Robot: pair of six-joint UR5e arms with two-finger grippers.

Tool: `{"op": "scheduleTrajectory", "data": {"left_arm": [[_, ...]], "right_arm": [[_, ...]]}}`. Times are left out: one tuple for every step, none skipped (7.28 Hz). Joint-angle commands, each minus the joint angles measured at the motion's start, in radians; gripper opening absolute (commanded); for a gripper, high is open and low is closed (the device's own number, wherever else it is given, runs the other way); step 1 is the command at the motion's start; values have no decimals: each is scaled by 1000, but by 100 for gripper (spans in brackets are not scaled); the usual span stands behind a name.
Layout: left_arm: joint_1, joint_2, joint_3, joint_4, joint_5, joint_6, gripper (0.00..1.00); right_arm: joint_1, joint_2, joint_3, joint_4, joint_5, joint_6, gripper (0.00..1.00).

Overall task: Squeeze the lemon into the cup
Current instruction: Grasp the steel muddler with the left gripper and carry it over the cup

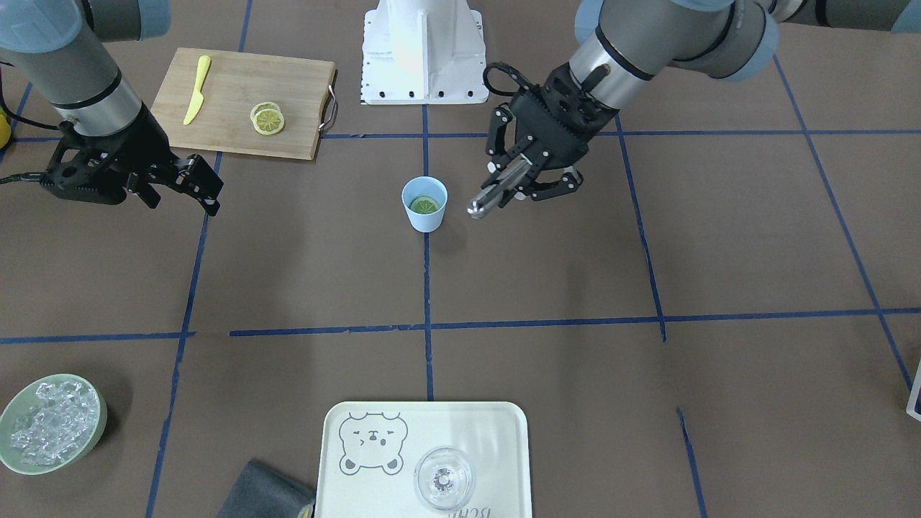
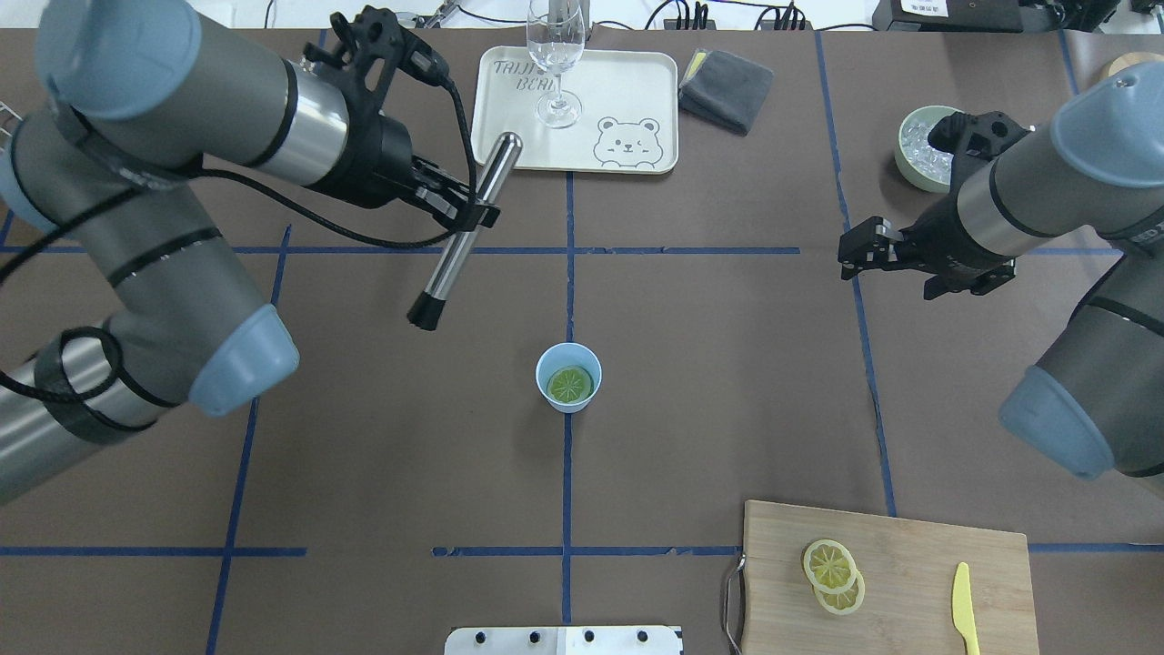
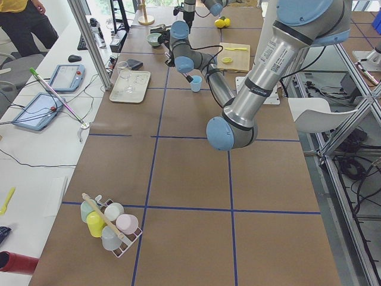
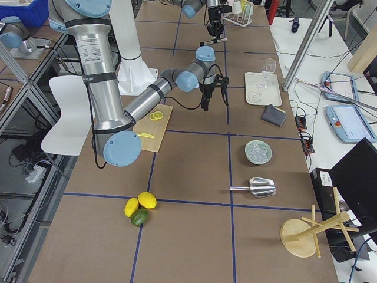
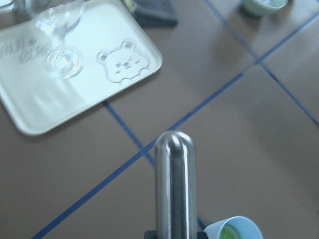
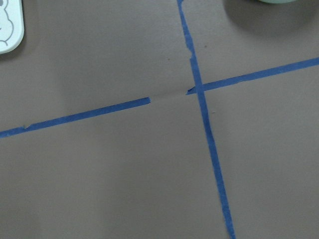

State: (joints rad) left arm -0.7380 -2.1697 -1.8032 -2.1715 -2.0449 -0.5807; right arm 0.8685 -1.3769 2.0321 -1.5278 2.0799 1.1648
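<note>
Lemon in cup; left gripper clamped on steel rod nearby, right gripper apart, empty

I log a wooden board bearing a yellow knife; a bear-printed tray carrying a stemmed glass; ice bowl; grey cloth.

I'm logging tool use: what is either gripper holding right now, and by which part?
The left gripper clamps the metal muddler around the middle of its shaft. The right gripper holds nothing.
</note>
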Motion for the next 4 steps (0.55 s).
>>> {"op": "scheduleTrajectory", "data": {"left_arm": [[212, 8, 31, -287, 425, 11, 0], [259, 8, 34, -363, 566, 27, 0], [334, 22, 71, -557, 727, 35, 0], [382, 43, 114, -727, 835, 112, 0]], "right_arm": [[93, -62, -3, -2, 81, -110, 100], [124, -82, -6, -2, 106, -153, 100], [135, -85, -7, -2, 111, -158, 100], [138, -83, -10, -2, 111, -160, 100]]}}
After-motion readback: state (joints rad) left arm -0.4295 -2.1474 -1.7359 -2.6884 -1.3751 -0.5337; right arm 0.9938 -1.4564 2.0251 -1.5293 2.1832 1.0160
